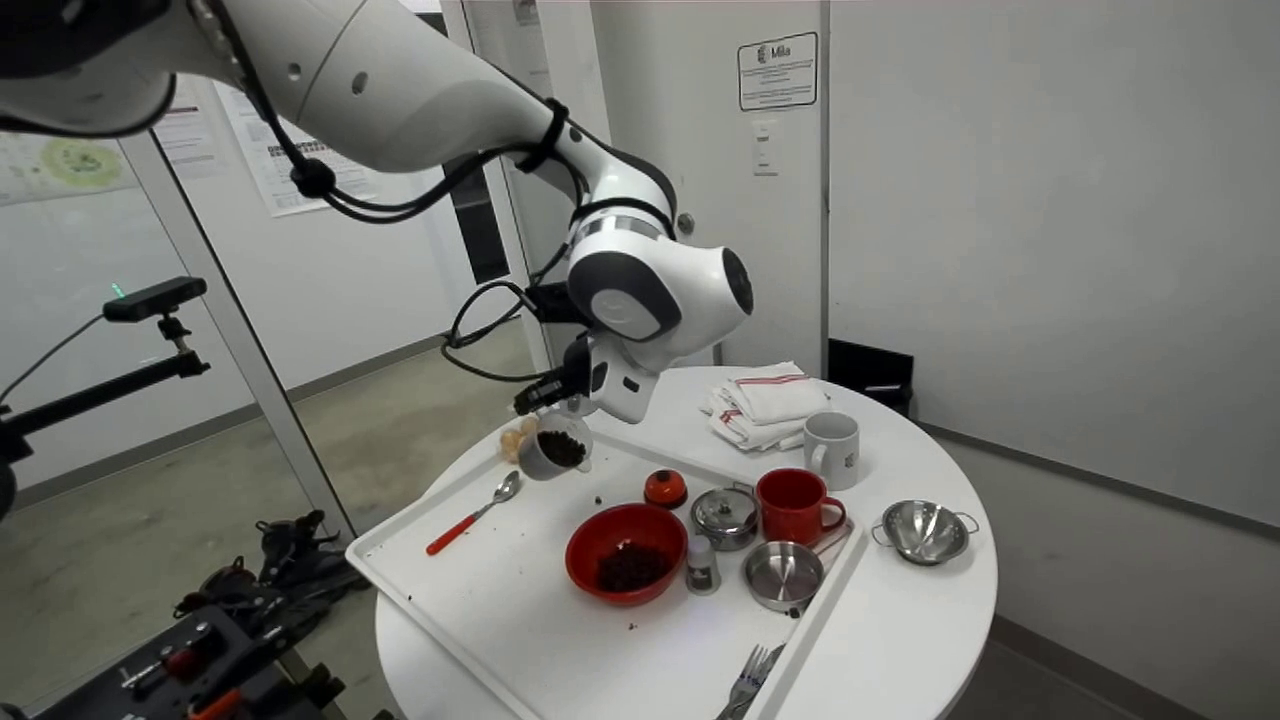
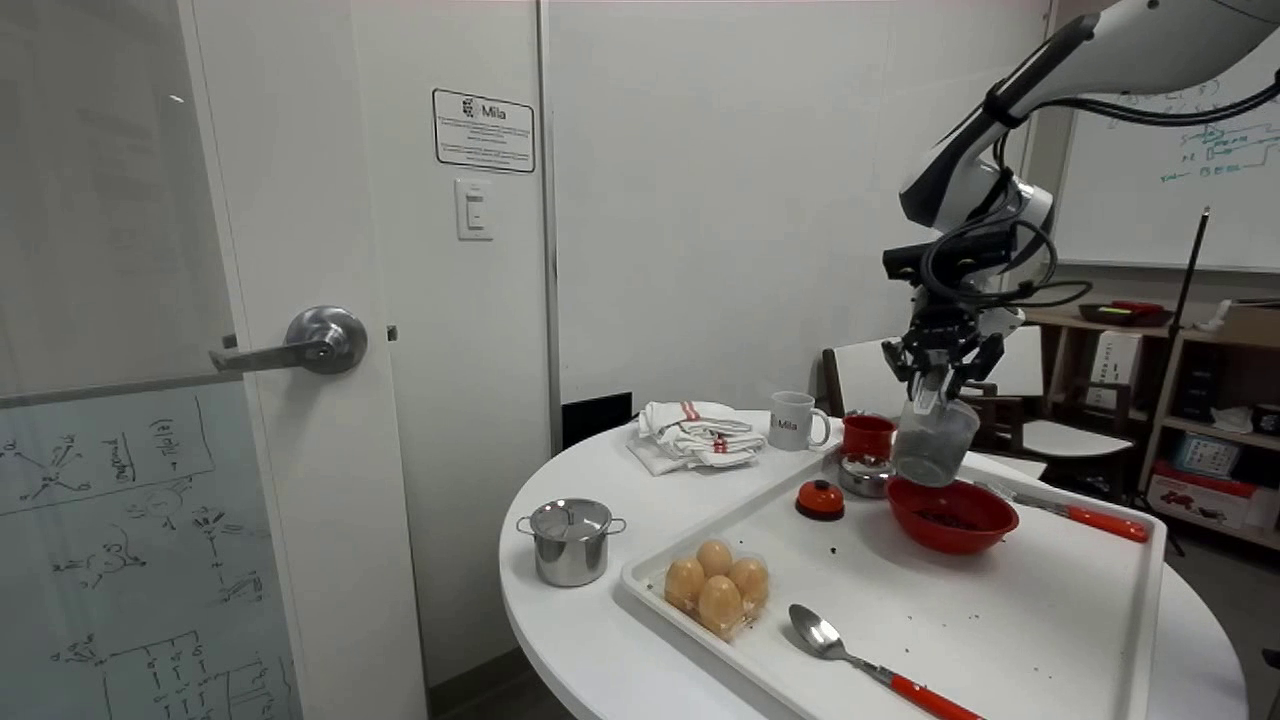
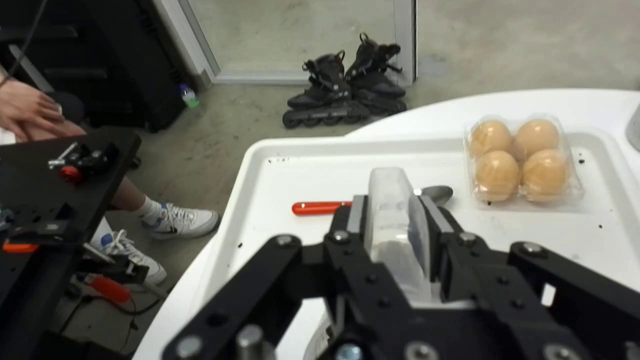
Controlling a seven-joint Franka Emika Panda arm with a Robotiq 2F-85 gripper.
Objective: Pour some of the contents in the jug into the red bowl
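Pour appears done: dark pieces point(image 1: 632, 568) lie in red bowl point(image 1: 600, 540); gripper point(image 3: 395, 215) clasps jug point(image 2: 935, 445), more pieces inside; setting down seems outstanding

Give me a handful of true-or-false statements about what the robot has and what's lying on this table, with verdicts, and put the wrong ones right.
1. The gripper holds the jug. True.
2. Dark pieces lie in the red bowl. True.
3. The jug is empty. False: dark pieces show inside it too.
4. The red-handled spoon lies on the tray. True.
5. Six eggs sit on the tray. False: four eggs sit there.
6. The pale mug stands on the tray. False: it stands on the table beside the folded towels.
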